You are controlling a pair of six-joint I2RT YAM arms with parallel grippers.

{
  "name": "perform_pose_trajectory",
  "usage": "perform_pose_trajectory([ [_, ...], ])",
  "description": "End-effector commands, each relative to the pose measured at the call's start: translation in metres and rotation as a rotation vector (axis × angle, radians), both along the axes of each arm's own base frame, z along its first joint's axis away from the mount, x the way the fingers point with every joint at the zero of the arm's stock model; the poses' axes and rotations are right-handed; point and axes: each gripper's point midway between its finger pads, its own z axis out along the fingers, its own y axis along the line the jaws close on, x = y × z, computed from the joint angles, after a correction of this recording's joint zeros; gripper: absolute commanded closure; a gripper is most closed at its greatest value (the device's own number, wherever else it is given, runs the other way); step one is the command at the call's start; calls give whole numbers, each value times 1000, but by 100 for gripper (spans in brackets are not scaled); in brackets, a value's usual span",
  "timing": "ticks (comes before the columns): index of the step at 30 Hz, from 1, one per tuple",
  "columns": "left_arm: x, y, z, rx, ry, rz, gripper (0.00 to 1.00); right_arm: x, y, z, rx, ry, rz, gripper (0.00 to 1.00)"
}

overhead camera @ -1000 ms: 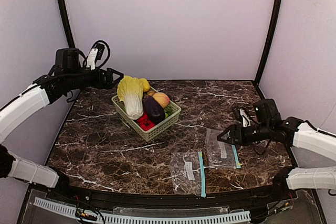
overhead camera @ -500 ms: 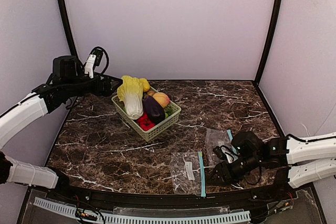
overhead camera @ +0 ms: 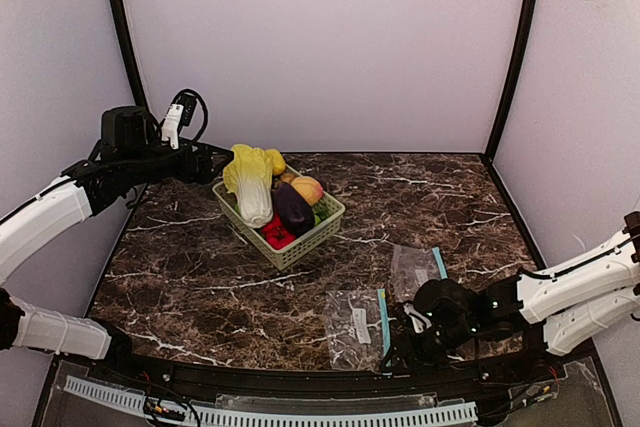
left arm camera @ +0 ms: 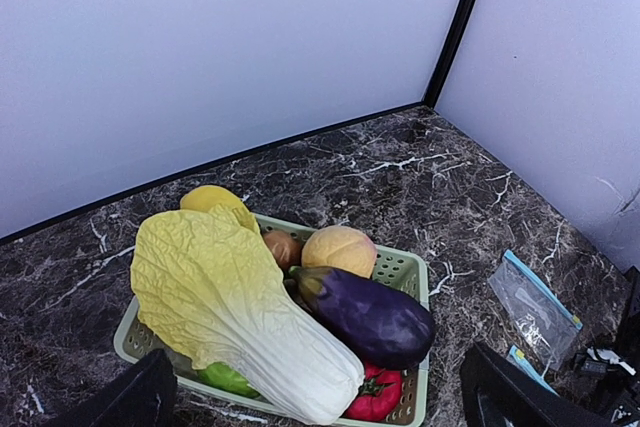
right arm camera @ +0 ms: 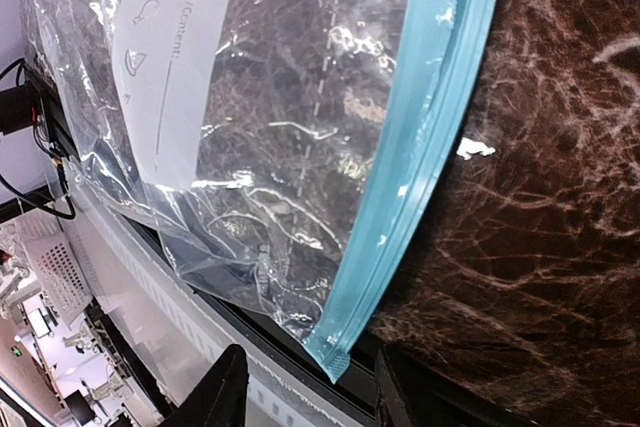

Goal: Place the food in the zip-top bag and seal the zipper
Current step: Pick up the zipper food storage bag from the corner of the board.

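Observation:
The food lies in a pale green basket point(overhead camera: 300, 247): an orange-yellow peach point(left arm camera: 340, 250), a dark purple eggplant point(left arm camera: 370, 317) and a green fruit point(left arm camera: 225, 379) half under the cabbage. My left gripper point(overhead camera: 208, 161) hangs open above and left of the basket, holding nothing; the left wrist view shows its fingers point(left arm camera: 130, 402) wide apart. A clear zip-top bag point(overhead camera: 355, 327) with a teal zipper strip point(right arm camera: 430, 117) lies flat near the table's front edge. My right gripper point(right arm camera: 310, 372) is low at that edge, open, its jaws either side of the bag's near zipper corner without touching it.
A pale cabbage point(left arm camera: 230, 307), a red piece point(left arm camera: 378, 394), a yellow fruit point(left arm camera: 210, 197) and a brown bulb point(left arm camera: 282, 247) share the basket. A second clear bag point(overhead camera: 412, 269) lies right of the first. The table's black front rim point(overhead camera: 300, 379) is just below the right gripper.
My right arm swung from the right side down to the bag's near corner, and its jaws narrowed. The left arm drew back slightly at first, then stayed still.

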Motion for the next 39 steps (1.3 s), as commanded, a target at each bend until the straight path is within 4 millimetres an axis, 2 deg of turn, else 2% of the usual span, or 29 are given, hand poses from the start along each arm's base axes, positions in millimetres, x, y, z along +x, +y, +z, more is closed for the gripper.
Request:
perform_pose_trajectory([
  [1,-2,1,0,9,-7,-4,0,3,8,-1,5,-7,-35,59],
  [9,-1,2,-2,12,-4,3,0,3,4,-10,-33,8,-67,71],
  [14,-1,2,-2,12,-3,3,0,4,4,-12,-47,11,-74,87],
  [17,-1,1,-3,13,-2,1,0,9,6,-7,-38,-23,-75,100],
  [23,-2,-3,-9,34,11,4,0,18,6,8,-44,-115,-30,100],
  [25,-4,-9,-13,57,19,-9,0,26,7,22,-54,-199,22,100],
  [30,-26,-46,-15,41,22,-176,0,49,31,93,32,-463,205,100],
  [32,-40,-64,-14,18,22,-279,0,55,35,110,56,-498,275,100],
  [35,-71,-91,-7,-40,27,-488,0,58,44,131,84,-554,385,100],
  [39,-105,-113,-2,-111,53,-692,0,52,63,162,175,-612,531,100],
])
